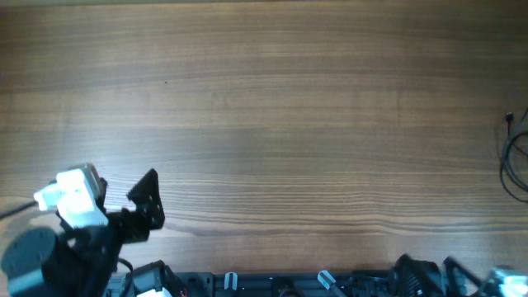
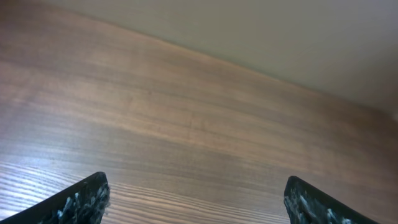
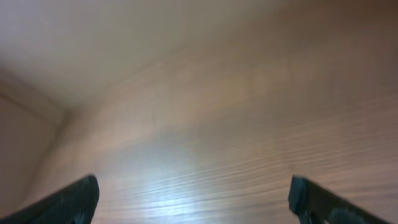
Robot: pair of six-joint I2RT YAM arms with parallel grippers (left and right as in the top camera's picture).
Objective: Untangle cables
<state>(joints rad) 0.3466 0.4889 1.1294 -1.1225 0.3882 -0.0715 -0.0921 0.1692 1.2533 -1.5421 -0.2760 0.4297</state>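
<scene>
We take the table (image 1: 272, 124) as the reference for all positions. Its top is flat wood-grain laminate, mid-brown, with fine lines running along its length.

The cables (image 1: 517, 157) lie on the table at its right edge, about midway between the near and far sides. They are thin black wires in loose curved loops, with one small plug end at the top of the bundle. The frame cuts off part of the loops, so we cannot tell their full extent. Nothing touches them.

The left arm (image 1: 74, 231) stands at the table's near left corner. It has dark links and a white block on the wrist. The left gripper (image 1: 147, 200) points out over the table top, well apart from the cables. In the left wrist view, its two black fingers (image 2: 81, 200) are scuffed with pale marks. They are spread wide with only bare wood between them.

The right arm (image 1: 415, 276) shows only as dark gripper fingers and a white block at the table's near right edge. In the right wrist view, the right gripper (image 3: 193, 208) is tilted towards the table top. Its black fingers (image 3: 320, 200) are spread wide and hold nothing. That view is blurred.
</scene>
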